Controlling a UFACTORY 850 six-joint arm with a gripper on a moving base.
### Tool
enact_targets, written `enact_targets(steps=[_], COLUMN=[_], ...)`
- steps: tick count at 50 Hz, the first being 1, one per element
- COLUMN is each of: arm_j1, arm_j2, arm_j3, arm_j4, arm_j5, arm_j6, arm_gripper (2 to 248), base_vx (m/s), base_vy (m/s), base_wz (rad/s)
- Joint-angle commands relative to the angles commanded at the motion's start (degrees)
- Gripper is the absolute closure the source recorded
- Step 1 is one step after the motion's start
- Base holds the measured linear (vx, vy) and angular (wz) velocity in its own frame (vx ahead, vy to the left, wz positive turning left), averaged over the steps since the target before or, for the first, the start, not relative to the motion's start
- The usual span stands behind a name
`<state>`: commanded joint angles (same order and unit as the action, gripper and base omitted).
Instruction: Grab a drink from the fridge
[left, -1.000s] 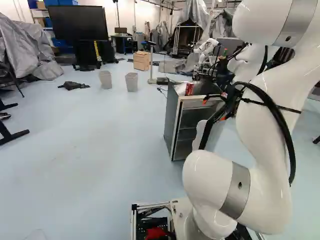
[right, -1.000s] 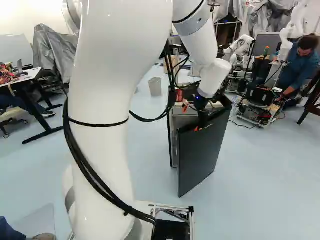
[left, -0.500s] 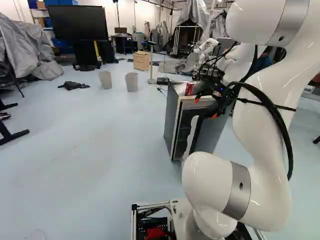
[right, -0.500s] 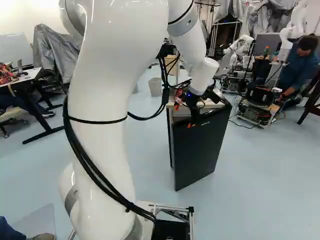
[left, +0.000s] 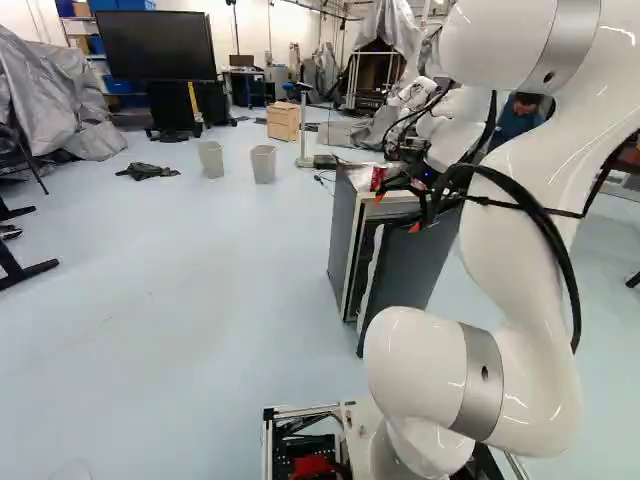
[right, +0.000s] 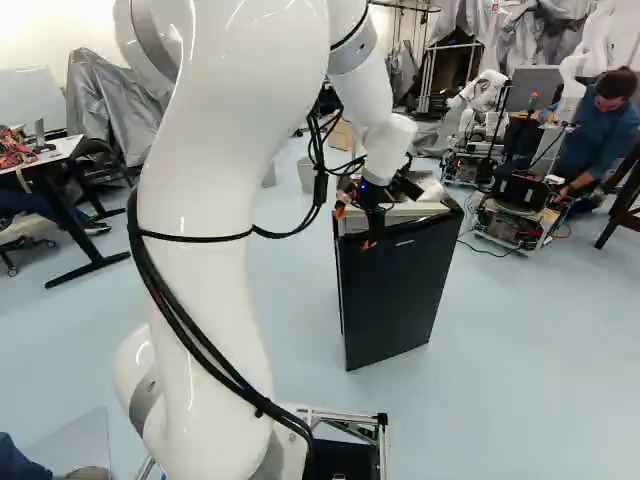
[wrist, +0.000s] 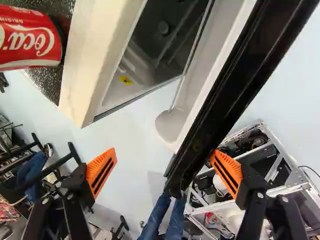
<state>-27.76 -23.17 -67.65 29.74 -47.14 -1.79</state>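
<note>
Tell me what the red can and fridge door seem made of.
The red can looks like metal, probably aluminium, glossy-printed: its wall curves to a rim. The fridge door is dark and smooth outside, perhaps painted metal; its white, rounded inside suggests moulded plastic.

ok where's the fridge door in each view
Left base view: fridge door, right of the middle.
Right base view: door, right of the middle, dark face showing.
Wrist view: door, a dark bar between the fingers.
Shared landmark: the gripper, by the door's top edge.
</note>
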Motion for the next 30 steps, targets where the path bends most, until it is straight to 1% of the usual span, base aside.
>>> enact_targets(steps=[30], arm_j1=[5.3], arm_j2=[-1.3], arm_j3=[-1.9], arm_j4=[0.0], arm_j5=[0.0], arm_j6=[0.0], arm_gripper=[3], base_vx=[0.000], base_vy=[0.000], base_wz=[0.000])
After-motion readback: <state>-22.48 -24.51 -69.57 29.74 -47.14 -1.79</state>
